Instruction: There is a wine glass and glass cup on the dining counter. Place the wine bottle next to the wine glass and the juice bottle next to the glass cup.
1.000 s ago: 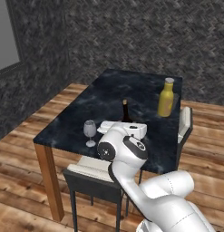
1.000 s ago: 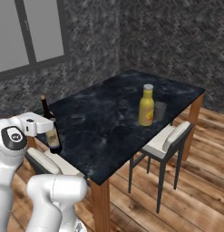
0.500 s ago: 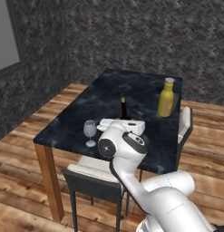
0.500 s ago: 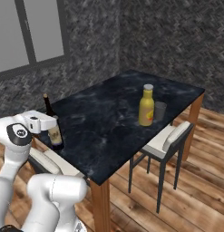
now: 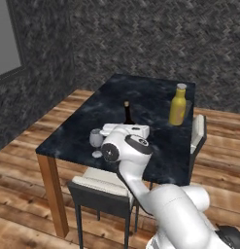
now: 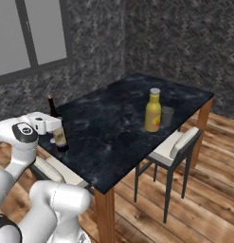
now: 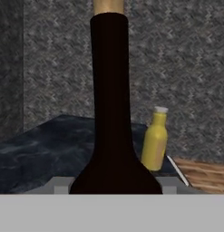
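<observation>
two bottles are at the dining counter (image 5: 141, 97), and the wine bottle (image 6: 57, 128) is the one i have in hand. my gripper (image 6: 53, 124) is clamped around its body, with the neck rising close in front of my hand view, dark with a pale gold top. it is held upright just above the black marbled top, near the counter's near edge. in my left base view the wine glass (image 5: 96, 142) sits just beside the wine bottle (image 5: 127, 113), at about 8 o'clock from it. the juice bottle (image 6: 153, 110) is well apart, toward the far right side of the counter, roughly 2 o'clock from the wine bottle in that same view. the glass cup (image 6: 167, 116) stands just beside the juice bottle, on its right in my right base view. two chairs are tucked against the counter, one (image 5: 104, 189) at the near edge below my arm and one (image 6: 177, 147) on the right side.
</observation>
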### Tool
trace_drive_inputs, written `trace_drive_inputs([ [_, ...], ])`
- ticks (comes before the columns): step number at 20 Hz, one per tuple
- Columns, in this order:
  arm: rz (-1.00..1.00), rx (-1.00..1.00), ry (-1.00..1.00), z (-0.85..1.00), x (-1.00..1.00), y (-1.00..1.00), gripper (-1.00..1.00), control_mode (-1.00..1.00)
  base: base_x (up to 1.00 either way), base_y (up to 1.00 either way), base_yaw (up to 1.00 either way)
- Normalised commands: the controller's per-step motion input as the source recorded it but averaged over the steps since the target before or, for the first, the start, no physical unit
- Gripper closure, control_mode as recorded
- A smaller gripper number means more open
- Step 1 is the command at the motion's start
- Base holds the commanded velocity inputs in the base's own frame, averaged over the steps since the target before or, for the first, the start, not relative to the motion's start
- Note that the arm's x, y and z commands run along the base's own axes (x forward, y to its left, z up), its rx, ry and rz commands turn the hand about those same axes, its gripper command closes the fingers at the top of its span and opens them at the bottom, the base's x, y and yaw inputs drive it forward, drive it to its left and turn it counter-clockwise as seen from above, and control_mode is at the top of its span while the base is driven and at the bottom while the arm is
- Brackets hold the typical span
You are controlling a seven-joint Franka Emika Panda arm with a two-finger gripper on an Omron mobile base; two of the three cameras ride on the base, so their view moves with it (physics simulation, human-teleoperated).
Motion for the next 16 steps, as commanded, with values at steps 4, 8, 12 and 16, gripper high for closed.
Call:
trace_drive_inputs([
  [4, 0.00, 0.00, -0.06, -0.01, 0.08, 0.13, 1.00, -1.00, 0.00, 0.00, 0.00],
  [8, 0.00, 0.01, -0.10, -0.05, 0.06, 0.06, 1.00, -1.00, 0.00, 0.00, 0.00],
  [12, 0.03, 0.05, -0.12, -0.06, 0.01, 0.02, 1.00, -1.00, 0.00, 0.00, 0.00],
  [16, 0.03, 0.07, -0.03, -0.04, 0.04, 0.00, 1.00, -1.00, 0.00, 0.00, 0.00],
])
